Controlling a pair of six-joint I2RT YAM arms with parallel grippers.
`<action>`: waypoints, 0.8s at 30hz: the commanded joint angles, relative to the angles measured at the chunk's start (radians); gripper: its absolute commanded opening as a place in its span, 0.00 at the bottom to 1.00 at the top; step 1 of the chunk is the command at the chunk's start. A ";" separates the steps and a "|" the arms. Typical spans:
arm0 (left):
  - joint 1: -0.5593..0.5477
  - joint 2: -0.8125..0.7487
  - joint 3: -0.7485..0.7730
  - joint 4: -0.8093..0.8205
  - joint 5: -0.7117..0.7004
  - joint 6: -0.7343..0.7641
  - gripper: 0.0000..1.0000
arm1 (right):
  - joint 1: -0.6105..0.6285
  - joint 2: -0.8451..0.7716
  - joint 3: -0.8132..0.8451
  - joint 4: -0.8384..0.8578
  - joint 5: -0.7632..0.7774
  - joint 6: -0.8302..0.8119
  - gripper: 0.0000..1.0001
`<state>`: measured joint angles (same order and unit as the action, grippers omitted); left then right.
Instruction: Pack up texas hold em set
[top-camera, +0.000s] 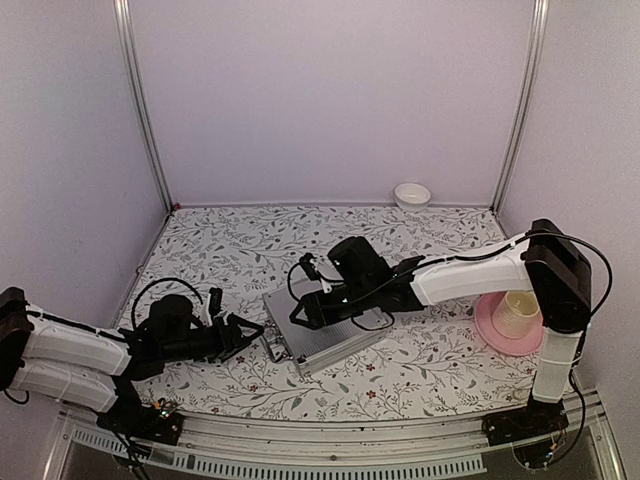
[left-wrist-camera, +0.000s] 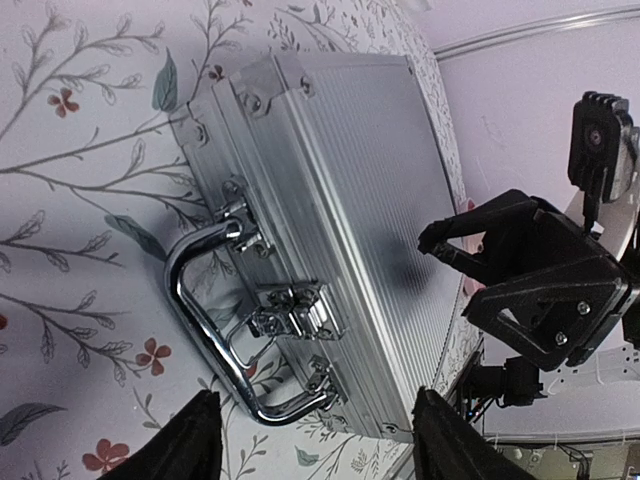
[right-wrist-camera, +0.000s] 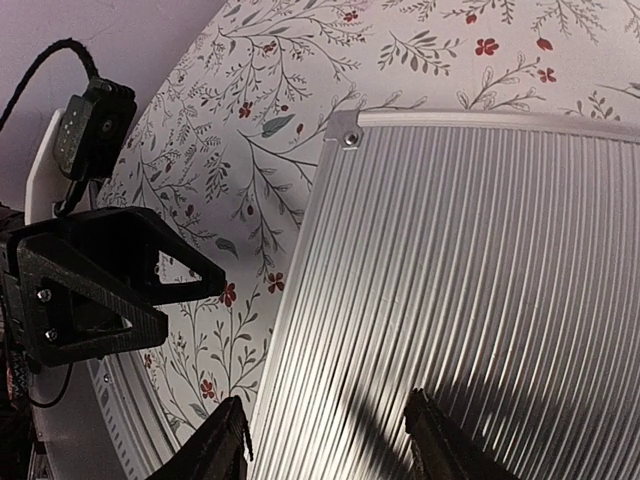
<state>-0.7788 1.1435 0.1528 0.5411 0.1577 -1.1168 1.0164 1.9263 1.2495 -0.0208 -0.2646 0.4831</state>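
Observation:
The silver aluminium briefcase (top-camera: 322, 337) lies shut and flat on the floral tablecloth. Its chrome handle (left-wrist-camera: 195, 320) and single latch face my left gripper. My left gripper (top-camera: 250, 331) is open and empty just short of the handle side; its fingers (left-wrist-camera: 175, 448) straddle the handle end in the left wrist view (left-wrist-camera: 312, 445). My right gripper (top-camera: 300, 313) is open and hovers low over the ribbed lid (right-wrist-camera: 480, 270), near the lid's handle-side edge (right-wrist-camera: 325, 450). Card decks, chips and the black button are hidden.
A cream cup (top-camera: 512, 312) on a pink plate (top-camera: 490, 330) stands at the right, under my right arm. A small white bowl (top-camera: 412, 194) sits at the back wall. Each gripper shows in the other's wrist view.

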 joint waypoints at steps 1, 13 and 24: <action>-0.012 0.070 -0.011 0.110 0.074 -0.050 0.65 | 0.006 0.028 -0.031 0.008 0.034 0.047 0.54; -0.012 0.198 0.027 0.204 0.127 -0.061 0.59 | 0.007 0.087 -0.065 -0.036 0.050 0.096 0.53; -0.010 0.259 0.076 0.165 0.112 -0.047 0.56 | 0.007 0.089 -0.065 -0.046 0.062 0.103 0.52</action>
<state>-0.7807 1.3834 0.1970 0.7120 0.2749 -1.1755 1.0164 1.9518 1.2243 0.0444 -0.2363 0.5655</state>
